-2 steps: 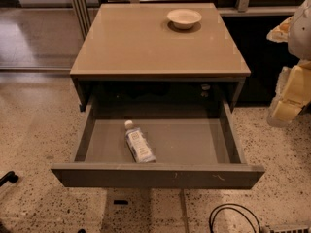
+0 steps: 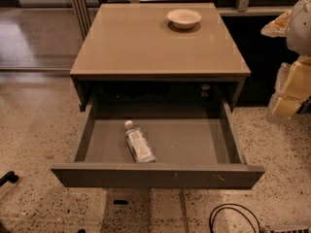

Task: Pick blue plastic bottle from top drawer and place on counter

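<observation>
The blue plastic bottle [image 2: 140, 144] lies on its side on the grey floor of the open top drawer [image 2: 158, 174], left of centre, with its white cap pointing to the back. The beige counter [image 2: 146, 40] is the top of the cabinet above the drawer. My gripper [image 2: 290, 89] shows as pale yellow and white arm parts at the right edge of the view. It is beside the cabinet's right side, above the floor and well apart from the bottle and the drawer.
A white bowl [image 2: 184, 18] stands at the back right of the counter. A black cable [image 2: 233, 218] loops on the speckled floor in front of the drawer. A dark object [image 2: 8, 177] lies at the left edge. Metal rails run behind the cabinet.
</observation>
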